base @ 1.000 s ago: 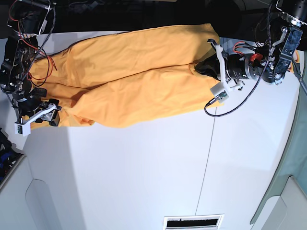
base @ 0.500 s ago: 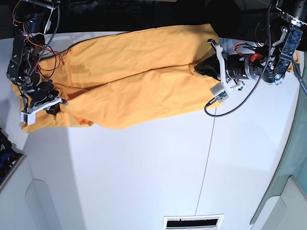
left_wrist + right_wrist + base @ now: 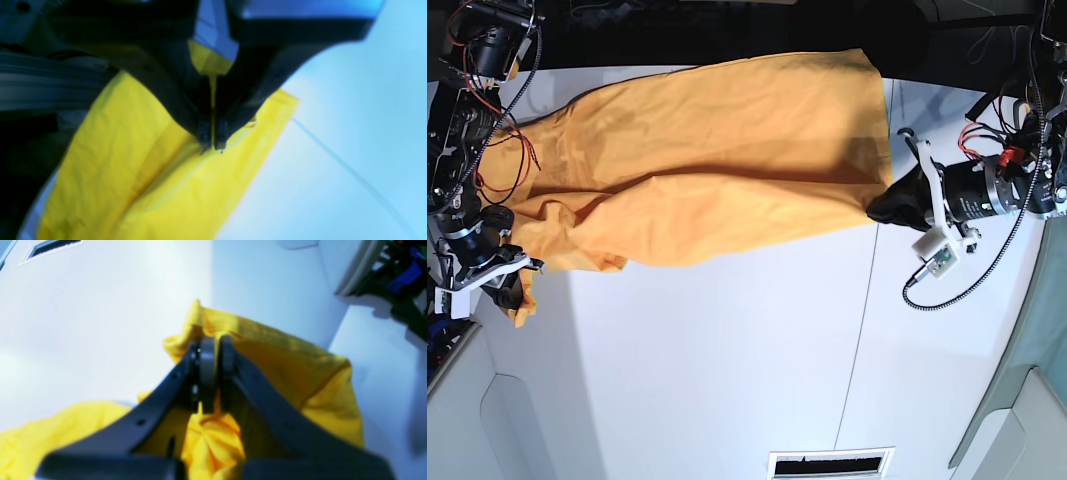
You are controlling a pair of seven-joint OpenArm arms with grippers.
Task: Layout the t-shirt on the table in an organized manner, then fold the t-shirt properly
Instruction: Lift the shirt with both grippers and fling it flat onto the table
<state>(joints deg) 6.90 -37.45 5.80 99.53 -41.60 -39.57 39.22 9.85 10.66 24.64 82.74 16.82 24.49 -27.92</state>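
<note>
The orange-yellow t-shirt lies stretched across the far half of the white table, still creased along its lower edge. At the right in the base view, my left gripper is shut on the shirt's right edge. The left wrist view shows its fingertips pinching the cloth well above the table. On the left side, my right gripper is shut on a bunched corner of the shirt near the table's left edge. In the right wrist view the gripper holds folded fabric.
A thin dark seam runs down the table right of centre. A vent slot sits at the near edge. Red and black cables hang over the shirt's left part. Dark clutter lies beyond the far edge.
My right gripper closed on the shirt's left corner and drew it down toward the table's left edge. My left gripper moved right and a little down, pulling the shirt's right edge flatter.
</note>
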